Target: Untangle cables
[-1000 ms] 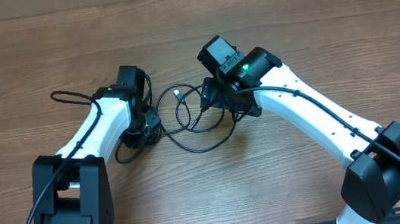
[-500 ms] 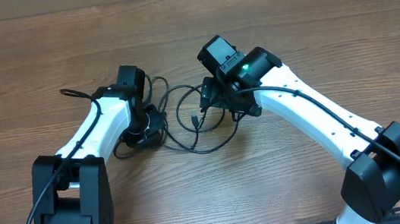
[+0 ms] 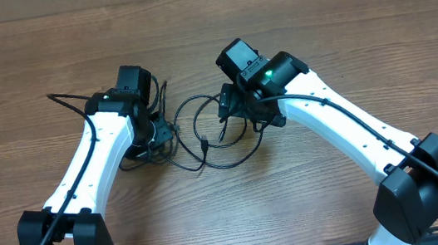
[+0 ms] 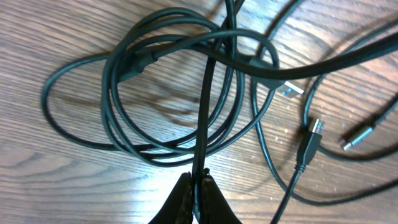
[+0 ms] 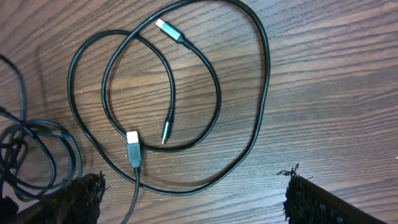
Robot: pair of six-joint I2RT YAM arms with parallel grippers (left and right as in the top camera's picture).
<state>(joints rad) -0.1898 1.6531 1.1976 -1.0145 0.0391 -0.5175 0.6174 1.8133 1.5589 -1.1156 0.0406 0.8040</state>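
Note:
Several thin black cables (image 3: 216, 167) lie in overlapping loops on the wood table between my two arms. In the left wrist view a tangled coil (image 4: 124, 112) lies ahead. One strand (image 4: 205, 118) runs from it straight back into my left gripper (image 4: 199, 182), which is shut on that strand. Small plugs (image 4: 313, 130) lie loose to the right of the coil. In the overhead view my left gripper (image 3: 158, 138) sits over the left bundle. My right gripper (image 5: 193, 199) hangs open above a wide loop (image 5: 264, 93) with a silver plug (image 5: 132, 140) inside it, touching nothing.
The wood table (image 3: 342, 32) stretches bare behind and to both sides of the arms. A thicker black arm cable (image 3: 65, 99) arcs out to the left of the left arm. My right gripper (image 3: 224, 109) stands just right of the loops.
My left gripper closed on a cable strand and shifted up and left, pulling on the bundle. A loose plug slid toward the near side. The right arm has stayed in place.

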